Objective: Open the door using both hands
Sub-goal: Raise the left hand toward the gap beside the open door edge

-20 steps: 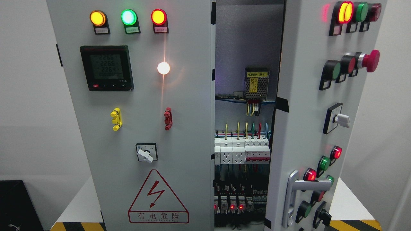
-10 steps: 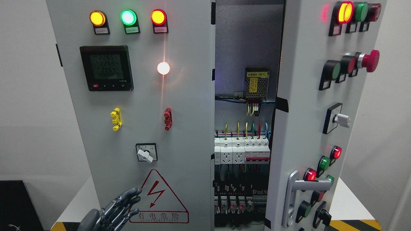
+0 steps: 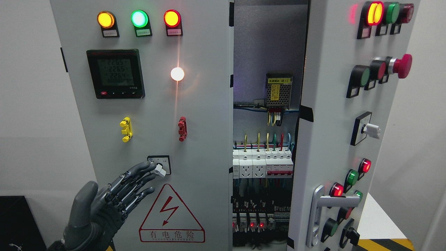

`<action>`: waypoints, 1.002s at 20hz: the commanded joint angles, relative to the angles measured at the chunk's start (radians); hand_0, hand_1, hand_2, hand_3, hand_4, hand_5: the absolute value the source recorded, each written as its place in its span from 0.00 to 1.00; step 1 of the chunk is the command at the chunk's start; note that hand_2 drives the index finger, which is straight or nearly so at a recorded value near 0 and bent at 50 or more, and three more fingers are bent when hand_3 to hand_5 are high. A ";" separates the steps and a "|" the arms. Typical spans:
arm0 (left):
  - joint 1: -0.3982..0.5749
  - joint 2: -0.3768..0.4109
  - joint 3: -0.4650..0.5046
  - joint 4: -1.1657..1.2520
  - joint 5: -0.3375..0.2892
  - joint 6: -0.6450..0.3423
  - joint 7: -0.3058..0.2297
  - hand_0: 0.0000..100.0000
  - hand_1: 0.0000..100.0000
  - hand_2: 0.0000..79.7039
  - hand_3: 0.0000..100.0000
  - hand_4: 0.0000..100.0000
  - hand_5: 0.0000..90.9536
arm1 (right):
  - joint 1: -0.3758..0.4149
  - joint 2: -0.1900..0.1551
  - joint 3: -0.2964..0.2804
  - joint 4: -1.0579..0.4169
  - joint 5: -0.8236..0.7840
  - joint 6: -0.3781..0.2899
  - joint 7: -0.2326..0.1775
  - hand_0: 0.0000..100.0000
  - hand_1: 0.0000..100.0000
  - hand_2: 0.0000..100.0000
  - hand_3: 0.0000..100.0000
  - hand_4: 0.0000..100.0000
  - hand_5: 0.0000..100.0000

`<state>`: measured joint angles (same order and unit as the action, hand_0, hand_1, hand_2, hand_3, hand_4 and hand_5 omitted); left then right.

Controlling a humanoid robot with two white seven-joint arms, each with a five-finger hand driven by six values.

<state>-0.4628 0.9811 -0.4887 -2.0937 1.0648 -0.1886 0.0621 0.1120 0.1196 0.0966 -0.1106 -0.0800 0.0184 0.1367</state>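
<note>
One left robot hand (image 3: 104,205) nearest, risen from the lower left on a dark grey arm, palm turned toward the cabinet, thumb up and apart, four fingers (image 3: 139,174) stretched out and slightly fanned, holding nothing. Uppermost fingertip at the white knob of the rotary switch (image 3: 159,165); actual contact not clear. Lower fingers just above the red warning triangle (image 3: 171,214).

Two cabinet doors. Left door (image 3: 202,122) flat to the camera, carrying three lit indicator lamps (image 3: 138,18) across the top (amber, green, red), one digital meter (image 3: 115,74), one white glowing lamp (image 3: 177,74), one yellow clip (image 3: 125,129) and one red clip (image 3: 182,129). Right door (image 3: 331,132) swung outward toward the camera, its inner edge well clear of the left door's edge; one silver lever handle (image 3: 325,209) low on it, one red mushroom button (image 3: 402,66) higher up, several round lamps and buttons besides.

Between the two door edges, a tall open gap onto the cabinet interior: one row of white breakers and sockets (image 3: 262,164), coloured wires above, one perforated power supply (image 3: 278,91) farther back and higher. White tabletop (image 3: 378,219) with a yellow-black striped edge at lower right.
</note>
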 commanded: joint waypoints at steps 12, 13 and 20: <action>-0.485 -0.117 -0.373 -0.009 0.193 0.101 0.002 0.00 0.00 0.00 0.00 0.00 0.00 | 0.000 0.000 0.000 -0.001 0.000 0.000 0.000 0.19 0.00 0.00 0.00 0.00 0.00; -0.520 -0.139 -0.399 -0.008 0.208 0.113 0.002 0.00 0.00 0.00 0.00 0.00 0.00 | 0.000 0.000 0.000 0.000 0.000 0.000 0.000 0.19 0.00 0.00 0.00 0.00 0.00; -0.674 -0.326 -0.461 0.105 0.273 0.233 0.004 0.00 0.00 0.00 0.00 0.00 0.00 | 0.000 0.000 0.000 0.000 0.000 0.000 0.000 0.19 0.00 0.00 0.00 0.00 0.00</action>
<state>-1.0093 0.8511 -0.8100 -2.0813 1.2880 -0.0045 0.0661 0.1120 0.1199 0.0967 -0.1106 -0.0799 0.0184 0.1367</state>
